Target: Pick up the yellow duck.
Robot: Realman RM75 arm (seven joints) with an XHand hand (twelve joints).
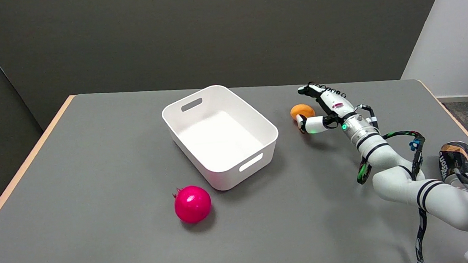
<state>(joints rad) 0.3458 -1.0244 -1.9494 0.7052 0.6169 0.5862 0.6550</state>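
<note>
A small yellow-orange rounded object (302, 111), which I take for the duck, rests on the grey table (92, 161) to the right of the white bin. Its shape is too small to make out. My right hand (328, 107) sits just right of it, reaching in from the lower right. The fingers (310, 88) stretch over the far side of the object and the thumb (306, 125) lies at its near side. The fingers are spread apart and I see no grip on the object.
A white bin (237, 170) with handle cut-outs stands mid-table. A magenta pomegranate (192, 203) lies in front of it. A drinks can (458, 162) stands at the right edge behind my forearm.
</note>
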